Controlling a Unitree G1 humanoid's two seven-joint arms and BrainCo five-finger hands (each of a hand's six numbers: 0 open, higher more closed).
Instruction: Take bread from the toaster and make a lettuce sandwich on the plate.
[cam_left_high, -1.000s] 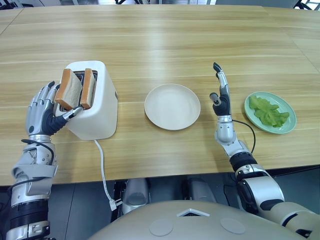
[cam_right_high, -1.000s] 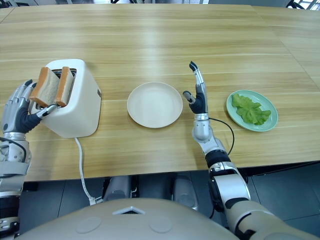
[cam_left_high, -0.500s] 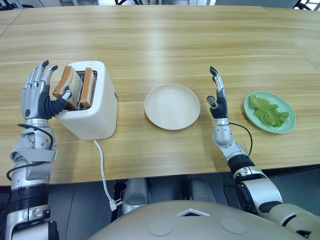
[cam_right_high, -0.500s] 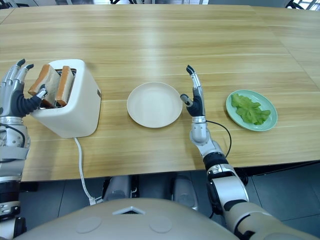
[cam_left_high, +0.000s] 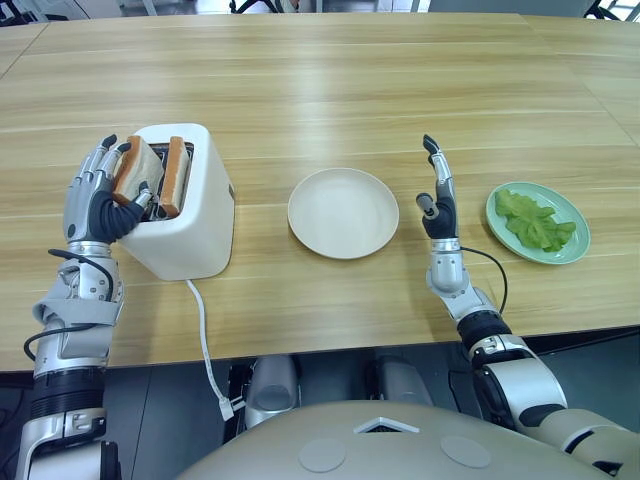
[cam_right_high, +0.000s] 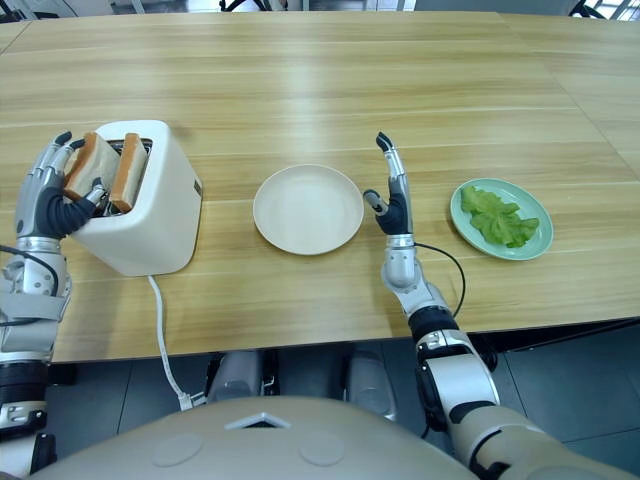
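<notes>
While the bread-removal step is in hand, the left robot hand (cam_left_high: 95, 200) is open around the outer bread slice (cam_left_high: 133, 172) in the toaster (cam_left_high: 195, 225); the right robot hand (cam_left_high: 438, 195) is held open beside the plate (cam_left_high: 343, 213). Closing the fingers on the slice is judged necessary next.

Left hand (cam_left_high: 93, 196) open at bread (cam_left_high: 139, 169), toaster (cam_left_high: 196, 226), plate (cam_left_high: 343, 213)

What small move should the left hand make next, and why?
Probably line up and close on the left slice in the toaster. The left hand seems to be open around that slice, not yet pinching it, which sits in its slot beside a second one, and the plate is bare. The right hand is open and upright between the plate and the lettuce, so it is not in the way.
</notes>
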